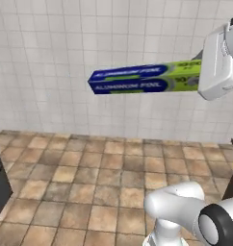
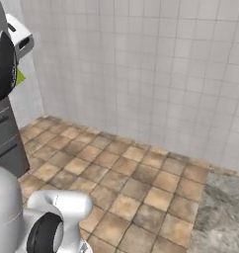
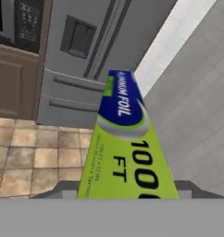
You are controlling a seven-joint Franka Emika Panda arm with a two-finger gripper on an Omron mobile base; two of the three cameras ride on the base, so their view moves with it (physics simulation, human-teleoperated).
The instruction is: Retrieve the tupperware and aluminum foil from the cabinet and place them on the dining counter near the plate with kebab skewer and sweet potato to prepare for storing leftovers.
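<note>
One aluminum foil [image 1: 142,79] in end effector [image 1: 205,77] grip

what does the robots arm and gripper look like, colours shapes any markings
The arm is glossy white with rounded, tube-like segments and a black ring around a grey round joint cap. The gripper has a boxy white hand body with rounded corners. No cables or markings can be made out.

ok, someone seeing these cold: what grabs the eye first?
The aluminum foil box, blue with a green end, held level in mid-air against the white tiled wall, its green end clamped in the gripper at upper right of the left base view. In the hand view it stretches away toward a grey fridge. Below is brown tiled floor.
</note>
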